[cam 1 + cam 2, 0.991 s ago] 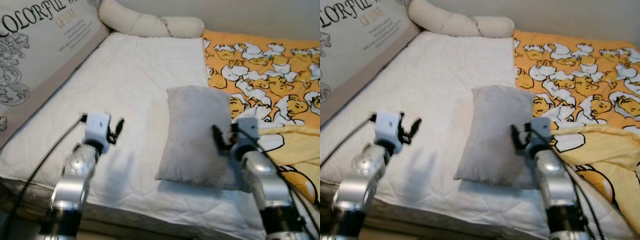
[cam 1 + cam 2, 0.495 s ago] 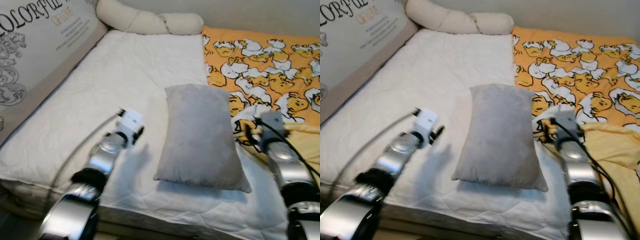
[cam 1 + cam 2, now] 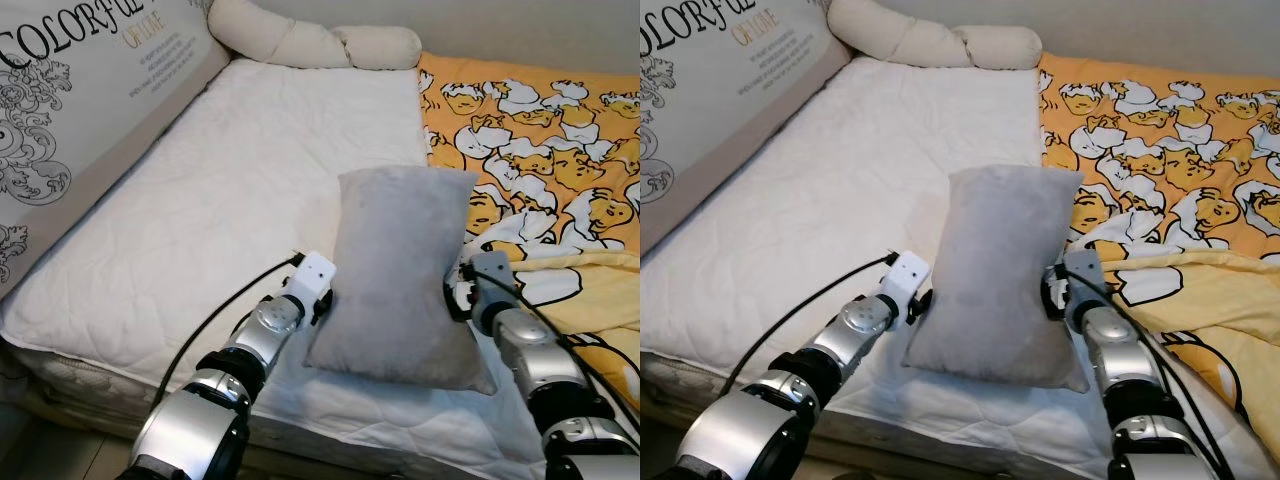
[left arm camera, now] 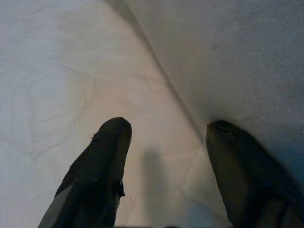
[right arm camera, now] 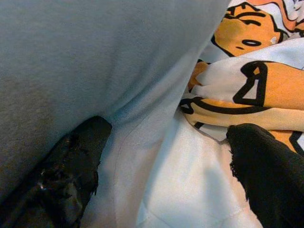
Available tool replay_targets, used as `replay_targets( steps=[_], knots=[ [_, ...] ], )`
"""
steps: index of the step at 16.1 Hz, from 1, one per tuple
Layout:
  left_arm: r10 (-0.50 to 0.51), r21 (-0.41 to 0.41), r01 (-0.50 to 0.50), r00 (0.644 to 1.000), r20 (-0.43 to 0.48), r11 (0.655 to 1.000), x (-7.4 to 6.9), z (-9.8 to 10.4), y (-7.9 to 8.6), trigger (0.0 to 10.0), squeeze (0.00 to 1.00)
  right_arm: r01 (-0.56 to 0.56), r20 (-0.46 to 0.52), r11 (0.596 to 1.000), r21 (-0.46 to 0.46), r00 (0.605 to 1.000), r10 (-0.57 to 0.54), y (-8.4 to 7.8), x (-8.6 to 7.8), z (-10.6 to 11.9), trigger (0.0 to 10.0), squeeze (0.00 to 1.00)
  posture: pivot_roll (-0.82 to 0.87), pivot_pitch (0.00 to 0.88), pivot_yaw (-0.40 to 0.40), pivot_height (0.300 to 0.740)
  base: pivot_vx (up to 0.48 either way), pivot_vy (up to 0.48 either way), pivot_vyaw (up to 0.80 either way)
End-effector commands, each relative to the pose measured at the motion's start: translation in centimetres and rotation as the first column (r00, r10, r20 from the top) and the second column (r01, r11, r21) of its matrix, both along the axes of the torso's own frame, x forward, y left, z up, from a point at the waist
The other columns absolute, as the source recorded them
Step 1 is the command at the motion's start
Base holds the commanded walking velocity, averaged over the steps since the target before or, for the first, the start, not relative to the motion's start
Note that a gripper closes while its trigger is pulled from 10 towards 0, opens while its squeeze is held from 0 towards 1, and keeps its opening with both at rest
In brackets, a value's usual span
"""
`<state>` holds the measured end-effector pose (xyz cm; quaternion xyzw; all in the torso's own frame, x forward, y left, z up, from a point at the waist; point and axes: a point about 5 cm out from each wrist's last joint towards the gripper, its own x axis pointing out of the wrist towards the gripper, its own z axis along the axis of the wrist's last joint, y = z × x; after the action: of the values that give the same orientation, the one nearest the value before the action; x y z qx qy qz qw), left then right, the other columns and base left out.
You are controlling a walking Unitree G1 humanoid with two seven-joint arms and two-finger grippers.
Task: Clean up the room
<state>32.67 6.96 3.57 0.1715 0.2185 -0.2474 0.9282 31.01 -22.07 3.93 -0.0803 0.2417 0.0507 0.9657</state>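
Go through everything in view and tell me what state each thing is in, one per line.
Grey pillow: lying on the mattress, pressed between both grippers.
Left gripper: open, against the pillow's side.
Right gripper: open, at the pillow's other side.
Yellow duck blanket: spread out, rumpled near the pillow.
White mattress: bare.

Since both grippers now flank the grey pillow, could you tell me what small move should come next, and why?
Probably press both grippers inward to squeeze the soft grey rectangular pillow before lifting. The left gripper and right gripper sit at its opposite long edges on the white quilted mattress, jaws open, each with one finger touching the pillow's side but nothing clamped yet.
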Motion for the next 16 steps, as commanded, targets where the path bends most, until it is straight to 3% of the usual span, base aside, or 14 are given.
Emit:
replay_targets(
  steps=[1,2,4,6,8,12,14,16],
  knots=[
    [-0.049,-0.047,0.05,0.999,0.019,0.998,0.2,0.8,-1.5,10.0,0.0,-0.064,-0.036,0.997,0.038,0.997,0.066,1.6,-0.4,-0.7,10.0,0.0,-0.02,0.0,0.036,0.74,0.0,0.0,0.0],
    [-0.086,-0.105,0.087,0.996,0.02,0.991,0.2,1.3,-2.7,10.0,0.0,-0.091,-0.03,0.993,0.072,0.995,0.094,2.3,-0.2,-0.6,10.0,0.0,-0.02,0.0,0.035,0.74,0.0,0.0,0.0],
    [-0.105,-0.172,0.107,0.994,0.021,0.979,0.2,1.8,-3.5,10.0,0.0,-0.111,-0.023,0.989,0.098,0.993,0.113,2.9,-0.1,-0.3,10.0,0.0,-0.02,0.0,0.036,0.74,0.0,0.0,0.0],
    [-0.144,-0.285,0.148,0.989,0.037,0.947,0.6,2.9,-3.8,10.0,0.0,-0.13,0.019,0.975,0.178,0.991,0.129,4.1,0.6,0.9,10.0,0.0,-0.01,0.0,0.036,0.74,0.0,0.0,0.0],
    [-0.182,-0.304,0.189,0.982,0.052,0.934,0.8,3.4,-3.4,10.0,0.0,-0.152,0.046,0.963,0.221,0.988,0.145,4.7,1.0,1.6,10.0,0.0,0.0,0.0,0.035,0.74,0.0,0.0,0.0],
    [-0.304,-0.329,0.324,0.946,0.113,0.887,1.2,4.7,-1.2,10.0,0.0,-0.276,0.084,0.909,0.313,0.961,0.263,6.1,0.6,2.5,10.0,0.0,0.0,0.0,0.038,0.74,0.0,0.0,0.0],
    [-0.354,-0.318,0.38,0.925,0.138,0.869,1.2,5.4,0.7,10.0,0.0,-0.331,0.062,0.887,0.321,0.942,0.329,5.9,-0.4,2.3,10.0,0.0,0.01,0.0,0.036,0.74,0.0,0.0,0.0],
    [-0.444,-0.283,0.473,0.881,0.165,0.834,0.6,6.3,2.1,10.0,0.0,-0.351,0.042,0.871,0.343,0.932,0.359,5.3,-1.3,2.1,10.0,0.0,0.02,0.0,0.036,0.74,0.0,0.0,0.0]
  ],
)
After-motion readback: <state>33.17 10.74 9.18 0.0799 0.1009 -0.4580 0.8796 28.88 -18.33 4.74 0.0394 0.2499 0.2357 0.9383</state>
